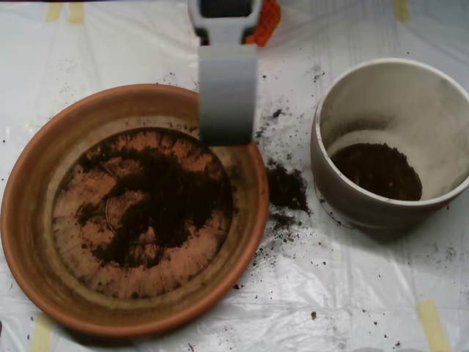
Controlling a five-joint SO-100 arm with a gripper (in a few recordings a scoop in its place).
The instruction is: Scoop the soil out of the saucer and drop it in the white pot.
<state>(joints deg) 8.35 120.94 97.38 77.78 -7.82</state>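
From overhead, my arm reached down from the top edge of the picture, its white and orange housing above my grey scoop (227, 95), which hung straight down over the far rim of the saucer (29, 220), its lower edge just inside the dish. The scoop showed as one flat grey slab, and I could not tell whether its halves were parted or closed. The saucer sat at the left, wide and terracotta, with the soil (157, 202) spread thin and patchy across its stained bottom, thickest toward the middle, bare orange showing through in many places. A small spilled heap of soil (286, 187) lay on the plastic sheet (352, 293) between the saucer and the white pot (330, 183), with loose crumbs scattered around it. The white pot stood at the right, just apart from the saucer, its inner walls dusty, a dark layer of earth in its bottom.
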